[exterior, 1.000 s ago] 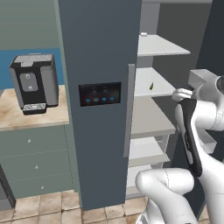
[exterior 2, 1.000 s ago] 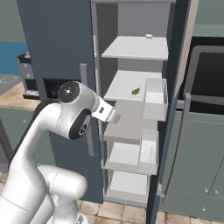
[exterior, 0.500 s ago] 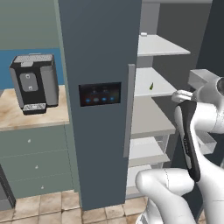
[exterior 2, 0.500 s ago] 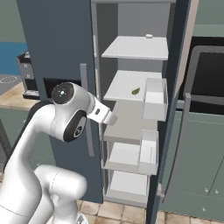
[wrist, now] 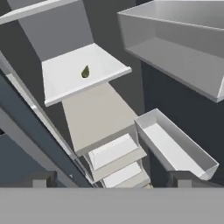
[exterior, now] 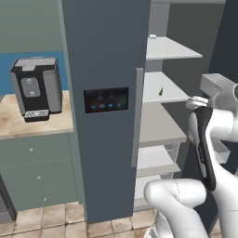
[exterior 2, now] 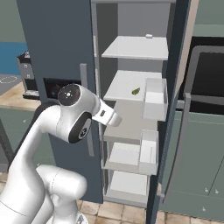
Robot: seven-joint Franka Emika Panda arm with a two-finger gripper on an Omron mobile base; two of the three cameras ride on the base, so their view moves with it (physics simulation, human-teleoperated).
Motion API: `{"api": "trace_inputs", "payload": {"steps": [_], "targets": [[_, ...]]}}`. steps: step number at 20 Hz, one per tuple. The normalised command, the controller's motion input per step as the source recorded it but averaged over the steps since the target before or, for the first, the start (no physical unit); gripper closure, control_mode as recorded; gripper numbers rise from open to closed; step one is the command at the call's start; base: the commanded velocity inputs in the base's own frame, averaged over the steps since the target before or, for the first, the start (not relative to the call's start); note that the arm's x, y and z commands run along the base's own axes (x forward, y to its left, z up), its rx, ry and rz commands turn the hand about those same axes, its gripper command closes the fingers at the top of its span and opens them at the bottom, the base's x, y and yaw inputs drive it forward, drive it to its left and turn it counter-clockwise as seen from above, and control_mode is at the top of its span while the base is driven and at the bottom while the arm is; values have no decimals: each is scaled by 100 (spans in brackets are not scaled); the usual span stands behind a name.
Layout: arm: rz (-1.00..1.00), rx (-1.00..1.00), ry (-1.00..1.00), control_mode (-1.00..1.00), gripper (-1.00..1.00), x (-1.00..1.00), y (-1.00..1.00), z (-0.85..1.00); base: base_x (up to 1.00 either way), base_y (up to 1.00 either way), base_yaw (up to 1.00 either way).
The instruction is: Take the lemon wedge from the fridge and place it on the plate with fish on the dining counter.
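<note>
Facing open tall dark slate-grey fridge (exterior 2: pixel 57 52), two-finger gripper (wrist: pixel 111 177) is being held spread and empty. Small green-yellow lemon wedge (wrist: pixel 85 71) is lying on white shelf (wrist: pixel 83 70) inside fridge, well apart from gripper, likely being lined up for reach.

No legible text — none anywhere

Place: rendered home kitchen | Evidence: tall slate-grey fridge (exterior: pixel 104 69) with white shelves; black coffee machine (exterior: pixel 37 88) on light wooden countertop (exterior: pixel 32 122); grey-green drawers (exterior: pixel 37 169); tiled floor (exterior: pixel 56 221)
</note>
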Motion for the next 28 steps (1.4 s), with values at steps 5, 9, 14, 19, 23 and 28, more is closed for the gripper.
{"api": "trace_inputs", "payload": {"steps": [5,9,14,19,23,28], "targets": [[0,0,0,100,-100,0,0,0,83,-5,-6],[0,0,0,100,-100,0,0,0,92,-1,-10],[0,0,0,100,-100,0,0,0,47,0,-1],[0,0,0,100,-100,0,0,0,28,0,2],[0,0,0,100,-100,0,0,0,12,0,5],[4,6,9,-100,-100,19,-24,0,0,0,0]]}}
